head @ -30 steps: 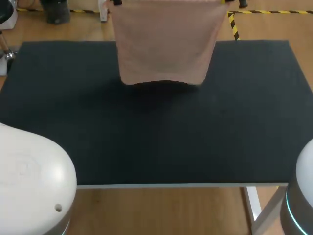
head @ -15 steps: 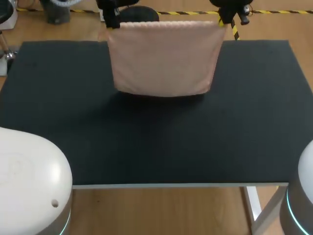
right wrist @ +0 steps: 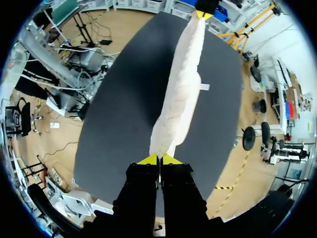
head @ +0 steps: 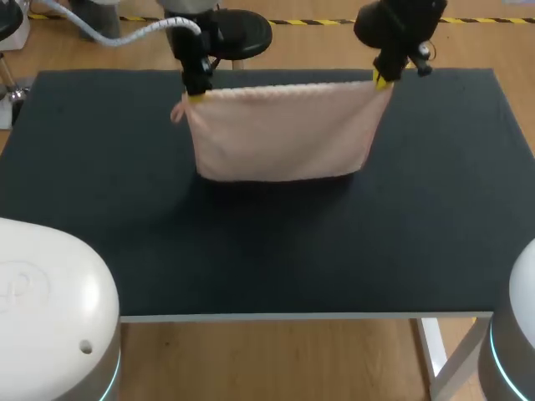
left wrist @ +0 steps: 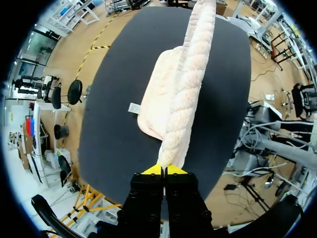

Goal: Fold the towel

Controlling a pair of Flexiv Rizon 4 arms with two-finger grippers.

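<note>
Now the towel (head: 282, 134) hangs as a pale pink rectangle over the far half of the counter (head: 267, 242). It is stretched flat between its two upper corners, and its top edge is slightly wavy. The cloth is thick, soft terry with a nubbly pile, and it seems to hang doubled, with a rounded lower edge. A small white label (left wrist: 134, 107) sticks out from one side. The counter top is matte black and rectangular with a pale rim.

The left claw (head: 197, 93) has its yellow tips pressed together on the towel's left upper corner. The right claw (head: 383, 79) pinches the right upper corner the same way. Whether the lower edge touches the counter I cannot tell.

A second ago the towel's top edge was out of the head view and only the tips of both claws showed. Since then the towel has come down and nearer, and its lower edge sits closer to the counter's middle.
</note>
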